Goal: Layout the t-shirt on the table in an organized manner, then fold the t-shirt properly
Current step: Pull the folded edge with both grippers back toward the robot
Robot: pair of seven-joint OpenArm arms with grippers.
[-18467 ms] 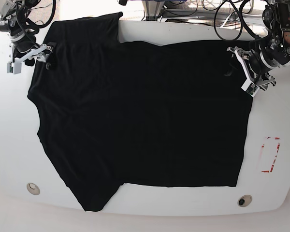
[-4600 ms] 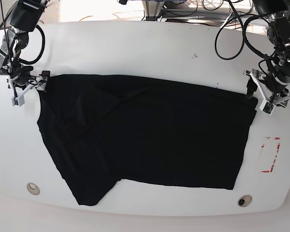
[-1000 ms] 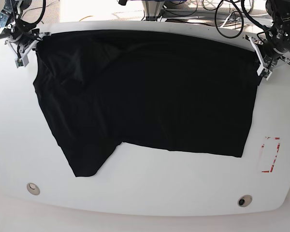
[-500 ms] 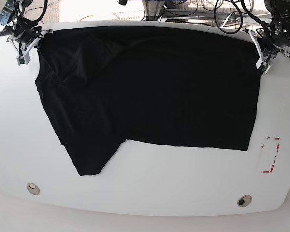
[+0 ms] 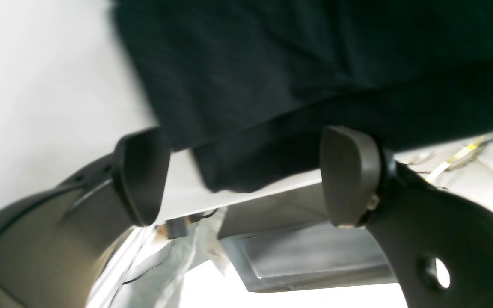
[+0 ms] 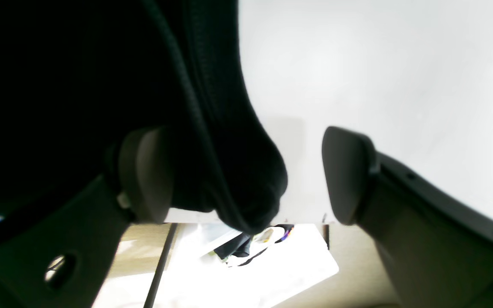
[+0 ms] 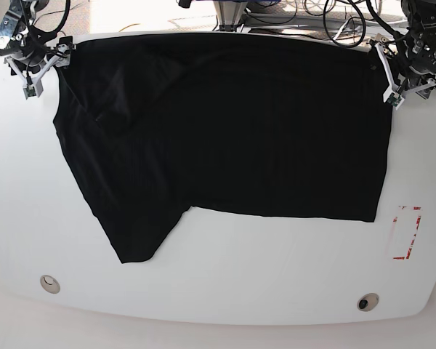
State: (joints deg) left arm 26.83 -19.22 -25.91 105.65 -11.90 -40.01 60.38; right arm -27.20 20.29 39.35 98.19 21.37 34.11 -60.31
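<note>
The black t-shirt (image 7: 232, 123) lies spread over the white table (image 7: 225, 276), its far edge along the table's back rim and one sleeve pointing toward the near left. My left gripper (image 7: 386, 71) stands open at the shirt's far right corner. In the left wrist view that corner (image 5: 246, 171) lies loose on the table edge between the left gripper's (image 5: 244, 175) parted pads. My right gripper (image 7: 46, 65) stands open at the far left corner. In the right wrist view the bunched corner (image 6: 246, 188) hangs between the right gripper's (image 6: 246, 175) wide pads.
A red dashed rectangle (image 7: 405, 233) marks the table at the right. Two round holes (image 7: 49, 283) (image 7: 367, 301) sit near the front edge. Cables (image 7: 305, 11) and the arm mounts crowd the space behind the back rim.
Both grippers have opened and let go of the shirt's far corners, which now rest at the table's back edge. The arms have shifted.
</note>
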